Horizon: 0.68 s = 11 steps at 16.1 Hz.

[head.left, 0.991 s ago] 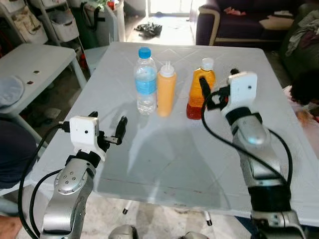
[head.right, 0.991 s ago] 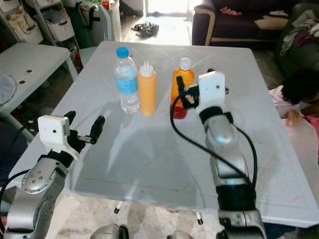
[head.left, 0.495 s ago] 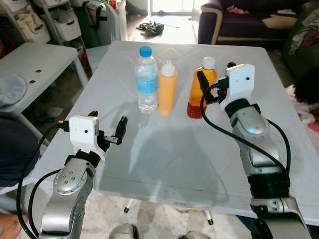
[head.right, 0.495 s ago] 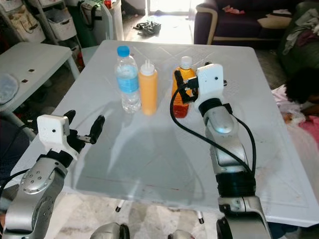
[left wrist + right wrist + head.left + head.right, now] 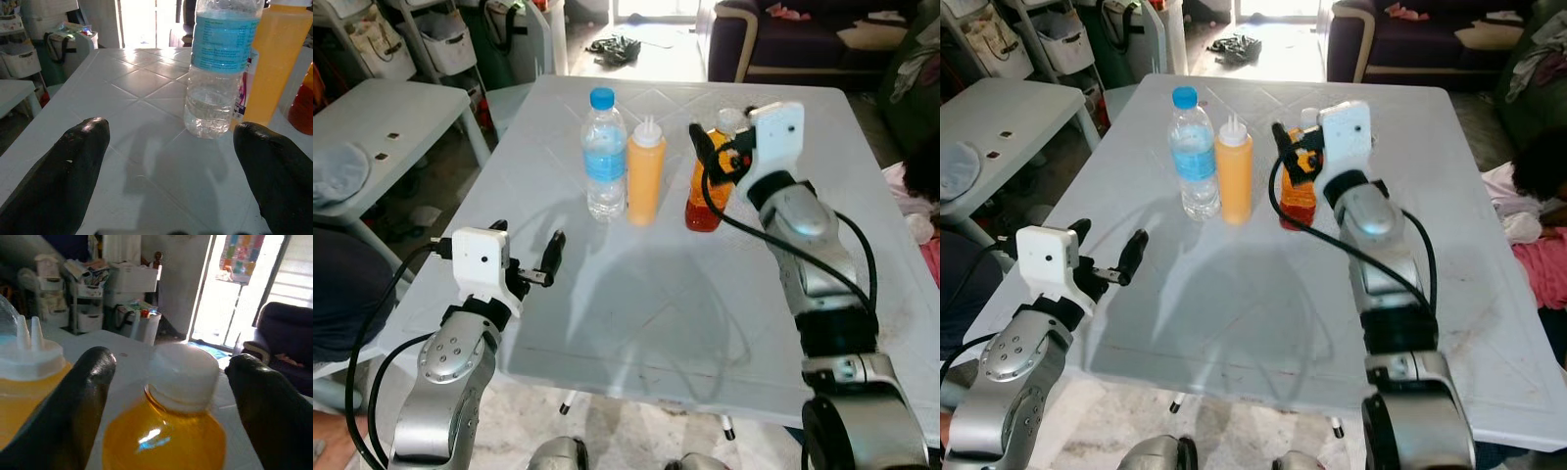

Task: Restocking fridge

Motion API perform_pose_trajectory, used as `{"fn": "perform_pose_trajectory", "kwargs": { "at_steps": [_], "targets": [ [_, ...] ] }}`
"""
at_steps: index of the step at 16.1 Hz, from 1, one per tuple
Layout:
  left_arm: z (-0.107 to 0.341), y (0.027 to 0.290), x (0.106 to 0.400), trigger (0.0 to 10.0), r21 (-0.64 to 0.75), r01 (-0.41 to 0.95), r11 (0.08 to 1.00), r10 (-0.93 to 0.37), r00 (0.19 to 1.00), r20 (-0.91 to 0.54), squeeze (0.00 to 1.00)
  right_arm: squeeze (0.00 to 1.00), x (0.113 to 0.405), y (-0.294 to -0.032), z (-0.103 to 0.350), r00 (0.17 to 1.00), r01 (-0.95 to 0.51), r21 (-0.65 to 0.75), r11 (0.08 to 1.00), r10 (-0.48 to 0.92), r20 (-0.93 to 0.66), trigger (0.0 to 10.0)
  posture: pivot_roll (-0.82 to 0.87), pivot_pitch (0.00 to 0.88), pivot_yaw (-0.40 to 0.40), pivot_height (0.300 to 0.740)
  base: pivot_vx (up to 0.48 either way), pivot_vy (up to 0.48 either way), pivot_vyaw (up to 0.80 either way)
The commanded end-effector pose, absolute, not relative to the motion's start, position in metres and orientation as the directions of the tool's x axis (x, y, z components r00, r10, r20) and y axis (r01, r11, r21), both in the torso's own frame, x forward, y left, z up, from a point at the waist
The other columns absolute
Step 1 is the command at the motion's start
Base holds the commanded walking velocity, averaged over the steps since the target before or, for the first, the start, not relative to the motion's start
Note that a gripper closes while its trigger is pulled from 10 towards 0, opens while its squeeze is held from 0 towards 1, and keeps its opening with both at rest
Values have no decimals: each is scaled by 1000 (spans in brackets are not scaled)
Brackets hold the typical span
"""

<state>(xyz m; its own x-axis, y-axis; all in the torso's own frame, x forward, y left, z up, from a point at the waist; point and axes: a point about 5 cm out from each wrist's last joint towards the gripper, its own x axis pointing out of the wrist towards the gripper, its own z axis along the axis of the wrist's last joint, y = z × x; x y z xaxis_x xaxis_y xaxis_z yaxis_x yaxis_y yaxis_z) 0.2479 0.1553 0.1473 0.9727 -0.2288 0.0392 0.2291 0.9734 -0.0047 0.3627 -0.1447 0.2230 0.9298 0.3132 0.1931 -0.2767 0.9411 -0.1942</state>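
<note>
White table [image 5: 636, 294], tiled pattern on top. Three containers stand in a row near its far edge, all upright.

Water bottle [image 5: 604, 155]: clear plastic, blue cap, blue label; the left wrist view shows water only in the lower part. It stands nearest the table's left edge.

Squeeze bottle [image 5: 645, 172]: orange-yellow contents almost to the shoulder, white nozzle cap, just beside the water bottle, the two close enough that I cannot tell whether they touch.

Juice bottle [image 5: 707, 181]: white screw cap, amber liquid filling most of it, a darker red band at the base. Stands a little apart from the squeeze bottle, toward the right edge.

Right gripper [image 5: 173, 396]: at the neck of the juice bottle, fingers spread wide, one on each side of the cap and shoulder, not touching it in the wrist view. Nothing gripped.

Left gripper [image 5: 529, 257]: low over the near left part of the table, fingers apart, holding nothing, pointed toward the water bottle and well short of it.
</note>
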Motion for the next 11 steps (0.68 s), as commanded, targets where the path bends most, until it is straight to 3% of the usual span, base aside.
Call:
{"fn": "perform_pose_trajectory", "kwargs": {
  "at_steps": [1,11],
  "targets": [
    [152,155,248,10000,17,229,973,-230,972,47,0,0,365,-146,228,928,-280,-184,942,314,200,0,72,105,48,740,0,0,0],
    [149,154,250,10000,17,232,973,-233,972,41,0,0,361,-143,227,947,-262,-156,952,285,151,0,66,95,42,740,0,0,0]
  ]
}}
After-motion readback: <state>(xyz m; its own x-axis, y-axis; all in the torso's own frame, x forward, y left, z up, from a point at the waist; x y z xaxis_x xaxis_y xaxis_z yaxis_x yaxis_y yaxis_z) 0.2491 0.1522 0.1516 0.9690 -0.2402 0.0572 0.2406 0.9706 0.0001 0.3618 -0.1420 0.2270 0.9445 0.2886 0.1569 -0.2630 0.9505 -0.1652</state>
